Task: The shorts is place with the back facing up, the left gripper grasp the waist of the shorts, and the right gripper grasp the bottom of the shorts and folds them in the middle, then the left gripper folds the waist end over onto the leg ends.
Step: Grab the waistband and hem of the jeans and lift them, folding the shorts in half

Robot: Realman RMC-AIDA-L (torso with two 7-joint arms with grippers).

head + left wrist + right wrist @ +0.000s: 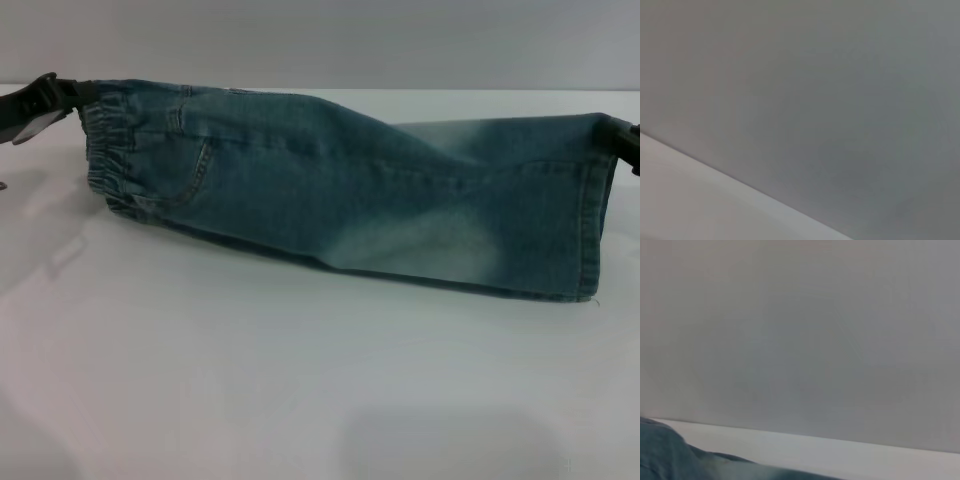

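the shorts [350, 190] hang stretched left to right above the white tabletop [300, 400], long axis crosswise. left gripper [45, 105] has its jaws clamped on the waist [110, 160]; right gripper [630, 148] pinches the leg ends [595, 220] at far right.

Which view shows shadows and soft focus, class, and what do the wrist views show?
Head view: shorts cast soft shadows on the table; slightly soft focus. Left wrist view: blurred grey wall, with white tabletop at lower left. Right wrist view: wall, with blurred denim at one corner.
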